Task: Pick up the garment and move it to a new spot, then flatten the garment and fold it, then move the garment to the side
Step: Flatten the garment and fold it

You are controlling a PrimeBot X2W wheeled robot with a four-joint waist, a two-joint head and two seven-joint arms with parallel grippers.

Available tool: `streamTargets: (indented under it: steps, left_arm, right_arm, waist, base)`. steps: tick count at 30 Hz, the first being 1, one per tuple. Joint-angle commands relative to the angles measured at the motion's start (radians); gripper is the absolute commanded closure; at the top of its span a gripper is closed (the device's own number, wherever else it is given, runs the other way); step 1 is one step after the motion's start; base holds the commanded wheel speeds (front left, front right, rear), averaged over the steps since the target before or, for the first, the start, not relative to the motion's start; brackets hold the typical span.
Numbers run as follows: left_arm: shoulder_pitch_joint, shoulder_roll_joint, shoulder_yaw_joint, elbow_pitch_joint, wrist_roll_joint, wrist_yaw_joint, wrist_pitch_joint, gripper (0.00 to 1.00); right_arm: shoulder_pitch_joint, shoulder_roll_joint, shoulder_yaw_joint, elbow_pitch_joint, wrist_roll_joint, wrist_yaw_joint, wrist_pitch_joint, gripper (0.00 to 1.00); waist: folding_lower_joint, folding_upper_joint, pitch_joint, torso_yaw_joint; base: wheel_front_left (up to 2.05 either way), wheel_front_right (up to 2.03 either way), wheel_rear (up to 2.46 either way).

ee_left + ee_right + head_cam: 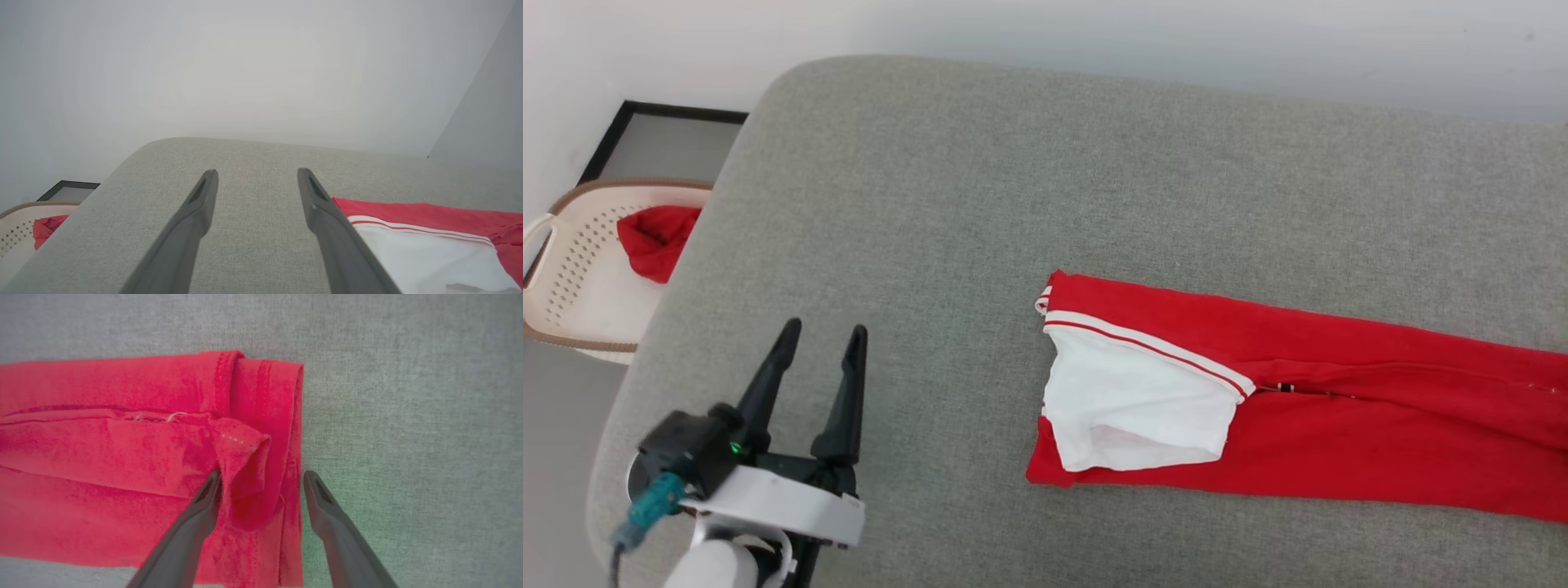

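**Folded garment lies flat, both pincers wide open**

In the head view we see the garment lying on the grey cushioned surface at about 3 o'clock from the left gripper, well apart from it. That gripper's fingers are spread and hold nothing. In the right wrist view the right gripper is also spread wide. Its fingers straddle the garment's hemmed end, and a small raised fold of red cloth sits between them. We cannot tell whether the fingers touch the fabric.

The garment is folded lengthwise into a long red band. A white sleeve lies turned over its end nearest the left gripper, bordered by white-and-red striped trim. A seam runs along the middle of the band.

At about 9 o'clock from the left gripper, off the cushion's edge, a cream perforated basket holds a crumpled plain red cloth. A dark-framed panel lies beyond the basket.
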Motion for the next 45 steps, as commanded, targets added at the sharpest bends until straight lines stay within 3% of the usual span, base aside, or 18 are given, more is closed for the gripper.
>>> streamTargets:
  steps: [1,10,11,12,13,22,37,41,45]
  left_arm:
    - [0.021,-0.016,0.017,0.003,0.033,-0.012,0.001,0.0]
    - [0.013,-0.113,0.087,0.057,0.131,-0.078,0.001,0.0]
    - [0.012,-0.119,0.093,0.063,0.135,-0.081,0.001,0.0]
    - [0.011,-0.123,0.1,0.068,0.139,-0.085,0.001,0.0]
    - [0.01,-0.126,0.106,0.071,0.143,-0.088,0.001,0.0]
    - [0.027,-0.136,0.138,0.083,0.151,-0.096,0.001,0.0]
    - [0.061,-0.101,0.14,0.065,0.117,-0.097,0.001,0.0]
    - [0.065,-0.097,0.138,0.071,0.116,-0.096,0.001,0.0]
    - [0.07,-0.096,0.132,0.079,0.114,-0.096,0.001,0.0]
  right_arm:
    - [-0.013,0.009,-0.003,0.017,-0.018,-0.002,-0.003,0.0]
    - [-0.036,0.06,0.043,0.09,-0.062,-0.002,-0.024,0.0]
    - [-0.036,0.063,0.05,0.092,-0.061,-0.002,-0.024,0.07]
    - [-0.037,0.065,0.059,0.093,-0.055,-0.002,-0.022,0.74]
    - [-0.039,0.068,0.065,0.091,-0.048,-0.002,-0.027,1.0]
    - [-0.062,0.051,0.054,0.083,-0.023,-0.002,-0.091,1.0]
    - [-0.054,-0.095,-0.183,0.147,-0.106,-0.002,-0.295,1.0]
    - [-0.045,-0.084,-0.192,0.142,-0.1,-0.002,-0.305,1.0]
    - [-0.032,-0.061,-0.13,0.091,-0.081,-0.002,-0.299,1.0]
  waist:
    - [0.0,0.0,0.009,-0.002]
    - [0.0,0.0,0.044,-0.008]
    - [0.0,0.0,0.044,-0.009]
    - [0.0,0.0,0.044,-0.01]
    - [0.0,0.0,0.044,-0.012]
    - [0.0,0.0,0.03,-0.044]
    - [0.0,0.0,0.048,-0.148]
    - [0.0,0.0,0.04,-0.166]
    - [0.0,0.0,0.028,-0.177]
  base:
    - [0.0,0.0,0.0]
    - [0.0,0.0,0.0]
    - [0.0,0.0,0.0]
    - [0.0,0.0,0.0]
    - [0.0,0.0,0.0]
    - [0.0,0.0,0.0]
    - [0.0,0.0,0.0]
    - [0.0,0.0,0.0]
    - [0.0,0.0,0.0]
